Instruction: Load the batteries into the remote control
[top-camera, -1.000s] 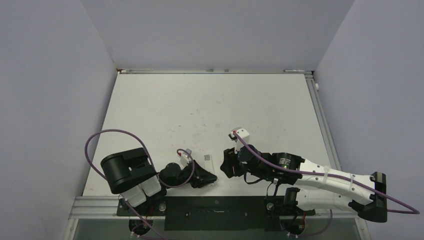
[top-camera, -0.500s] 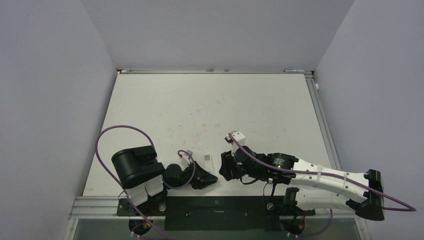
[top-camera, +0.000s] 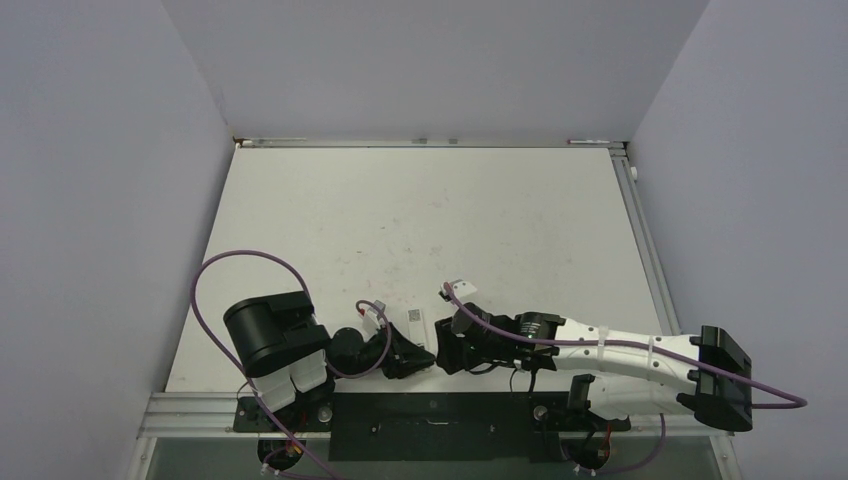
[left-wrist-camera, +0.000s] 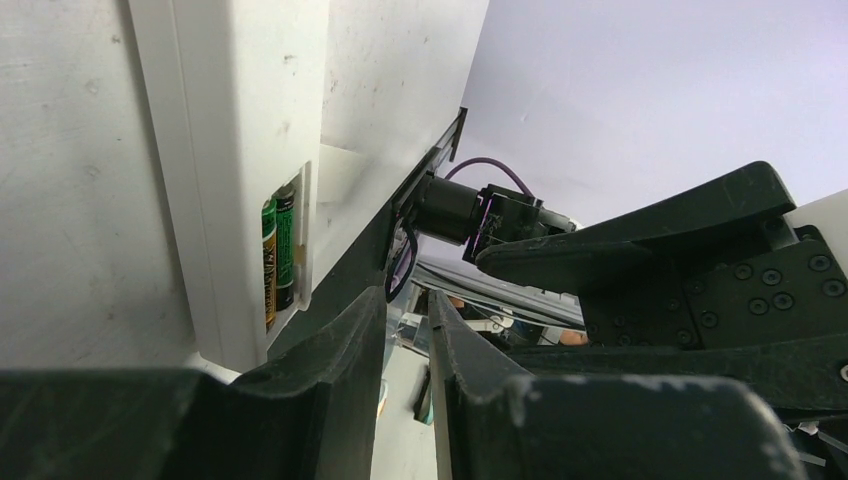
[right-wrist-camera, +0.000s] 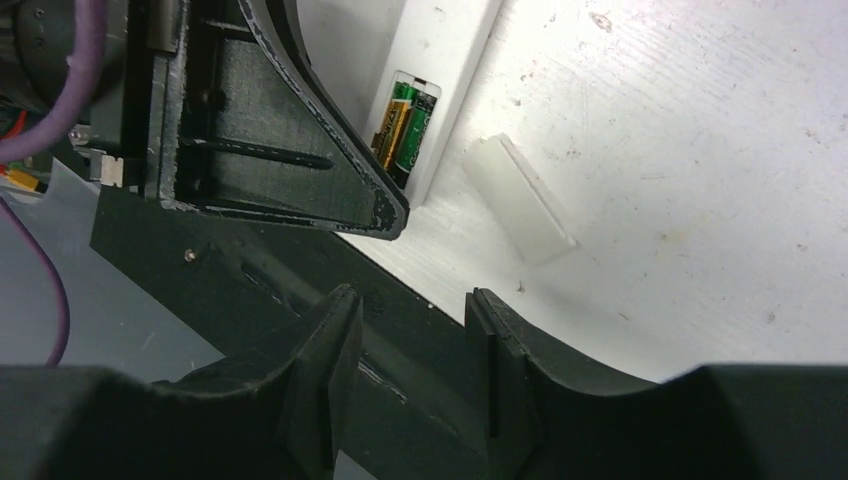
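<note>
The remote control is a slim white bar lying on the table with its battery recess facing up. The batteries sit side by side in that recess, gold-orange and green-black; in the left wrist view the batteries show in the remote control. My left gripper lies right beside the remote's near end, jaws a narrow gap apart with nothing between them. My right gripper hovers open and empty just near of the recess. From above, the remote control lies beside the left gripper and the right gripper.
A loose white plastic cover piece lies on the table just right of the remote's recess end. The black rail at the table's near edge runs just nearer than my right fingers. Purple cables loop over both arms.
My right arm has swung left and toward the near edge, ending close to the left gripper, and its jaws have narrowed a little. The left arm's shoulder turned slightly, then held still.
</note>
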